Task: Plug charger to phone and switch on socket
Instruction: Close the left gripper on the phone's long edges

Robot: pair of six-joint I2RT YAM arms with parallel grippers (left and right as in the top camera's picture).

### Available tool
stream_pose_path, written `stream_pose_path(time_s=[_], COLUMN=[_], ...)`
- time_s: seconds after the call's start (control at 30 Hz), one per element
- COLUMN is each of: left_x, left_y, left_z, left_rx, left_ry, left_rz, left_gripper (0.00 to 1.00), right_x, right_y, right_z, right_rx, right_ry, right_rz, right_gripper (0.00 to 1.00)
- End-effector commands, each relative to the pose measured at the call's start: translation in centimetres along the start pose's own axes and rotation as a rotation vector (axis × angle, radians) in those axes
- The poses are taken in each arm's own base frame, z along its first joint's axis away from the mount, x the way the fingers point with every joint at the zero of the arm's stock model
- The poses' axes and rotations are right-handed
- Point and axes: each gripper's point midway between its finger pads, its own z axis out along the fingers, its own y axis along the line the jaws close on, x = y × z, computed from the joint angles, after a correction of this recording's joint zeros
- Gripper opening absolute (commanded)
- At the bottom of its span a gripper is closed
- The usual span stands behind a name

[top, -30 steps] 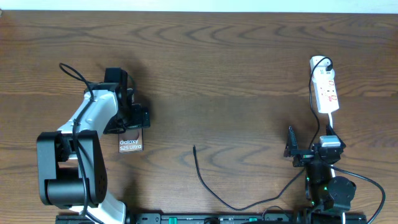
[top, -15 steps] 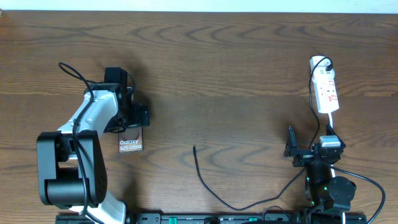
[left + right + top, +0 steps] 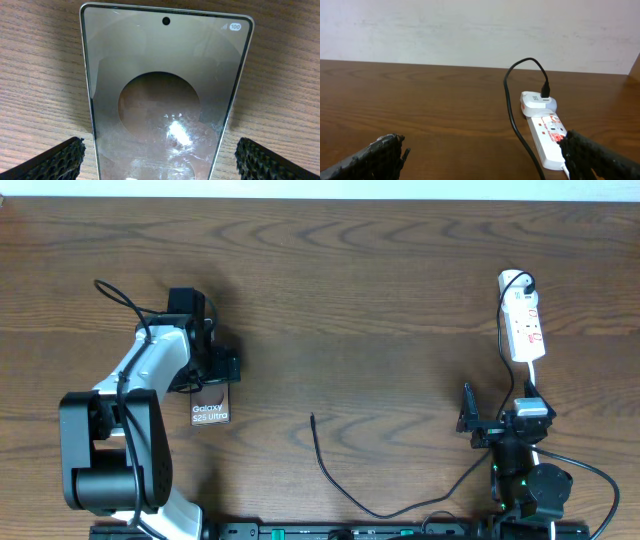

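The phone (image 3: 211, 413) lies flat on the table at the left, its "Galaxy" lettering showing below my left gripper (image 3: 205, 373). In the left wrist view the phone's glossy face (image 3: 165, 85) fills the frame, and my left gripper (image 3: 160, 156) is open with a finger on either side of it, not touching. The charger cable runs along the front; its plug tip (image 3: 313, 419) lies free on the table's middle. The socket (image 3: 523, 320) lies at the far right, with a white adapter at its far end. My right gripper (image 3: 497, 415) is open and empty just in front of the socket (image 3: 547, 136).
The charger's black cable (image 3: 512, 117) loops from the white adapter (image 3: 536, 101) past the socket's left side. A white cord (image 3: 531, 378) leaves the socket's near end toward the right arm. A pale wall stands behind the table's far edge.
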Motion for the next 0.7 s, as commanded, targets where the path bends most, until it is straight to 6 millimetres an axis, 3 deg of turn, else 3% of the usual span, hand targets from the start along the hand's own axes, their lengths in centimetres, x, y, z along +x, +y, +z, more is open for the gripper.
stream_pose_path(time_s=[0.0,0.67], left_x=[0.7,2.3], left_y=[0.5,0.7], left_z=[0.7,1.8], left_rx=[-0.021,-0.027], left_ry=[0.027,0.062], left_rz=[-0.011,-0.005], left_gripper=[0.96,0.96], right_x=[0.2,0.2], right_y=[0.0,0.0], right_z=[0.0,0.0], right_rx=[0.001,0.001], right_ry=[0.006,0.006], right_rz=[0.015,0.015], right_gripper=[0.99,0.99])
